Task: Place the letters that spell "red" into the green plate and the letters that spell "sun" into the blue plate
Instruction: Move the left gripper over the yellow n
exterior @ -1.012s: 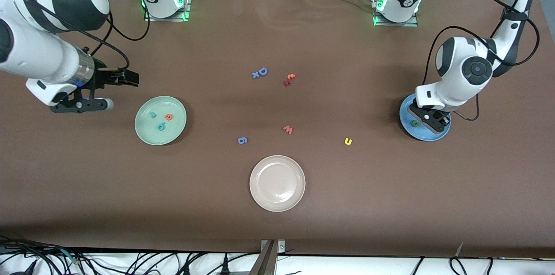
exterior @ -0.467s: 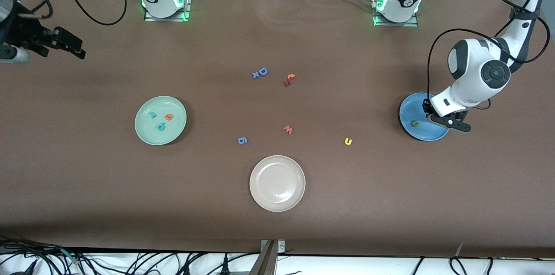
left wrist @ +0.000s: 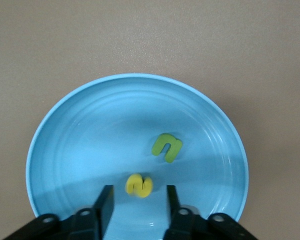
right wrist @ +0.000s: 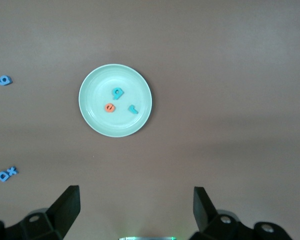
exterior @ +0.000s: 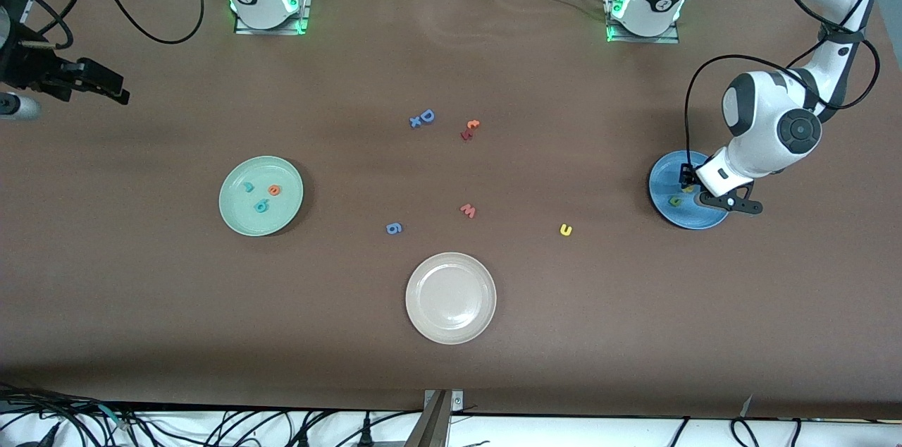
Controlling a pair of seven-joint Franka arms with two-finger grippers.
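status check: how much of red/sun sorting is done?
Done: teal r, orange e and teal d lie in the green plate. The green arch letter lies in the blue plate.

Just let go: the yellow s lies in that plate, the left claw's fingers parting clear of it. Right claw waits, open.

Left: the yellow arch letter, on the table.

Front view: high, across from the bases, takes in the whole table [exterior: 634, 334]. Left wrist view: close, straight down on blue plate [left wrist: 80, 130]. Right wrist view: high, looking down on green plate [right wrist: 92, 117]. Front view shares both plates.
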